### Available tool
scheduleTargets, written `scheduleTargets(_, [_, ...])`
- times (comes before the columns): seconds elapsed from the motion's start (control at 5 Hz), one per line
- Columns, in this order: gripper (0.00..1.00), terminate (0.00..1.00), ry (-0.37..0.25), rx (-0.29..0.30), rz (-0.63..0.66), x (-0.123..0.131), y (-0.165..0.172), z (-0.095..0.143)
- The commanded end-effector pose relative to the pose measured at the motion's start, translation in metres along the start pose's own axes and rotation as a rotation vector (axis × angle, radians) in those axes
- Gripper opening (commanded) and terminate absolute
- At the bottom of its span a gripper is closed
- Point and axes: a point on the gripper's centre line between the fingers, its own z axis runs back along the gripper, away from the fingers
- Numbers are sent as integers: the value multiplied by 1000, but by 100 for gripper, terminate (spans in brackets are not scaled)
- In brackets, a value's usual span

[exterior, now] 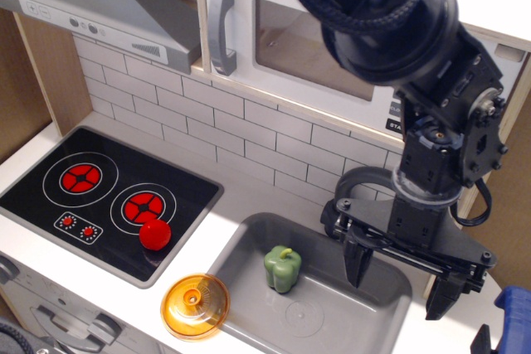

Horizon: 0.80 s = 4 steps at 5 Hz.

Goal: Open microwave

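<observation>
Spread wide and holding nothing, the black gripper (400, 281) hangs over the right end of the grey sink (332, 321), fingers pointing down. Above the counter's back edge sits the microwave (315, 47), its white door shut, grey bar handle (221, 29) at the door's left side. At the counter's left end lies the black cooktop (50, 205), a red ball (155, 235) on its front right part. An orange lid (196, 306) rests at the front edge, just left of the sink; a green pepper (282, 268) stands inside the basin.
</observation>
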Motion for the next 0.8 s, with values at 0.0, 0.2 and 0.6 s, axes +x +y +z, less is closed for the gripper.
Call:
scheduleTargets(0.0, [100,0,0,0,0,0,0,0])
scheduleTargets(0.2, [100,0,-70,-23,15,12,31,18])
scheduleTargets(0.6, [100,0,-234,-34,44,40,109,58])
